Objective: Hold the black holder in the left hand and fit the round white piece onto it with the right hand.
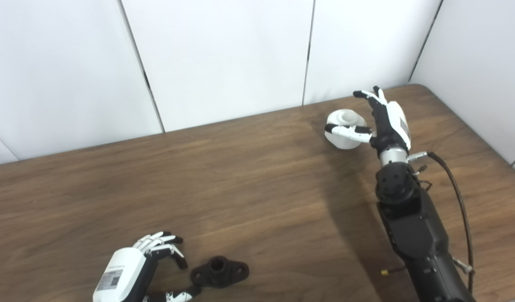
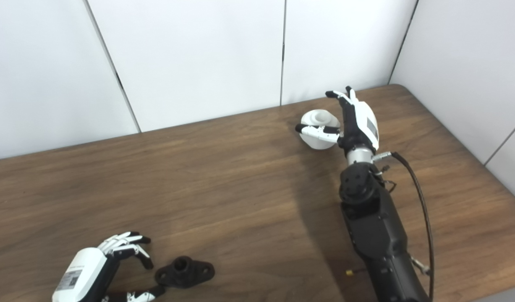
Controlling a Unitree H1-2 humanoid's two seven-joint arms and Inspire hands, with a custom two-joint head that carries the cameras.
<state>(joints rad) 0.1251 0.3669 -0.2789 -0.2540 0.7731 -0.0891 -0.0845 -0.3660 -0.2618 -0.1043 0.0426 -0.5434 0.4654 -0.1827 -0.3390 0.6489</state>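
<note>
Lying near the table's (image 1: 261,176) front edge, black holder (image 1: 219,272) untouched.

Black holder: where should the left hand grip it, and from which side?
Grip the raised center hub of the black holder, closing across its narrow waist. It lies flat with the socket facing up and flange ears pointing left and right. Come from its left, where the partly closed left hand is, keeping the socket clear.
</note>
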